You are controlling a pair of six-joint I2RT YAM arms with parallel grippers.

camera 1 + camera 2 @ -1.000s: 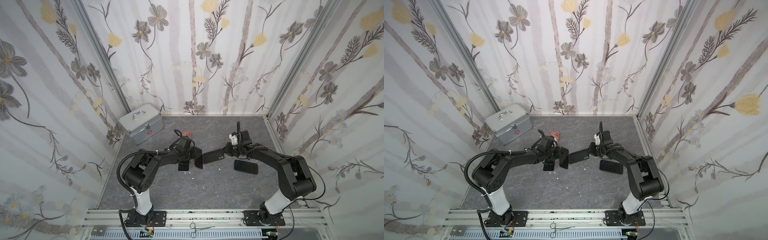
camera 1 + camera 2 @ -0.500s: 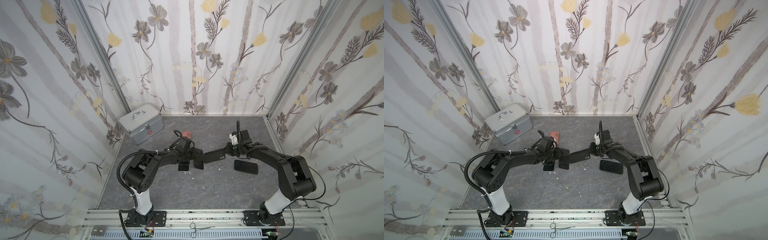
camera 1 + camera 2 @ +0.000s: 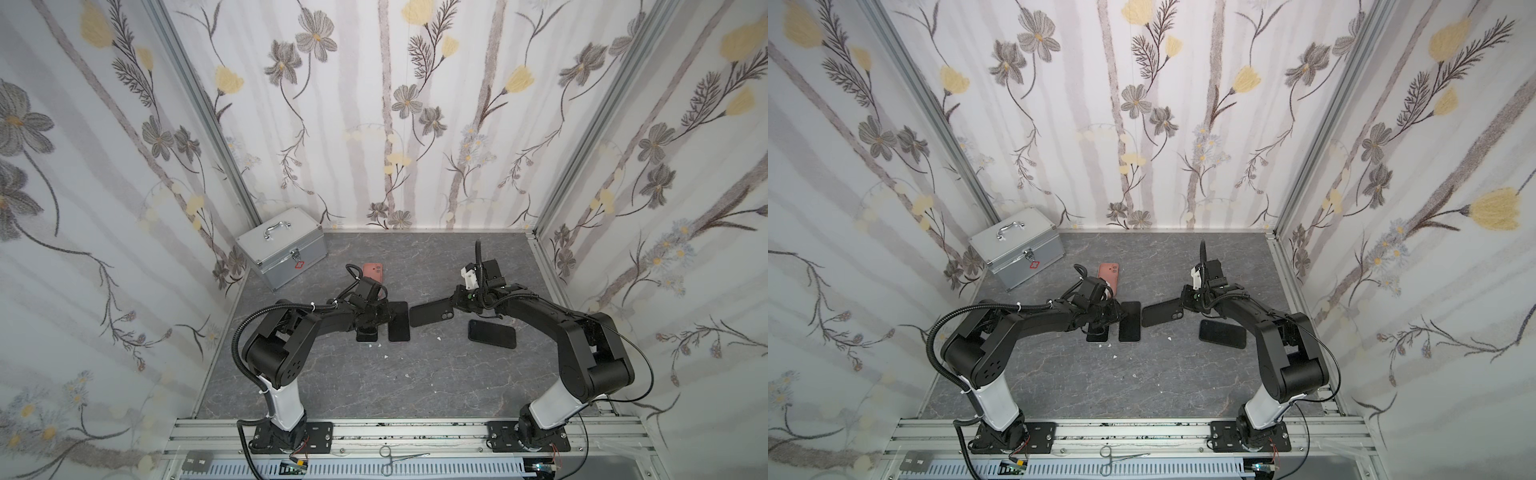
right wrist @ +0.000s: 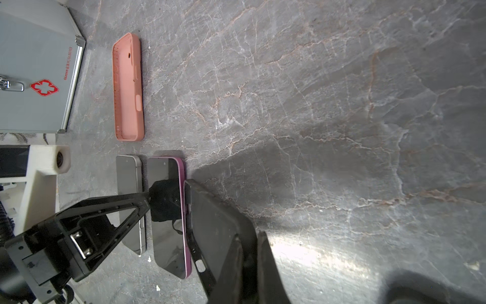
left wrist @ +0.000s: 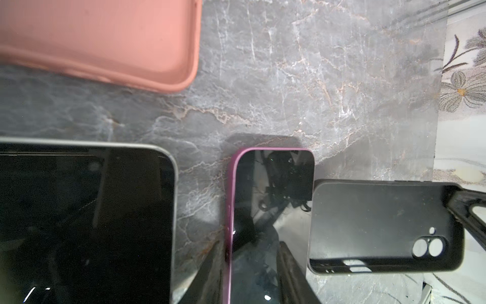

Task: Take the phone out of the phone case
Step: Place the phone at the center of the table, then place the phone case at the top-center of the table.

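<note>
Grey marble tabletop (image 3: 374,374), centre: purple-edged phone (image 5: 263,210) lying flat, uncased; left gripper (image 5: 249,244) fingers part-spread astride it; right gripper (image 4: 248,242) pinching black phone case (image 3: 430,313), raised alongside. Best withdrawn clear without nudging phone.

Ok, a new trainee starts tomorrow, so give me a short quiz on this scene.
1. True or false: the black case in the right gripper is empty.
2. The phone between the left gripper fingers has a rim that is: A purple, B green, C white.
3. Which case lies nearest the silver box?
Key: 1 true; 2 A; 3 the pink case.
</note>
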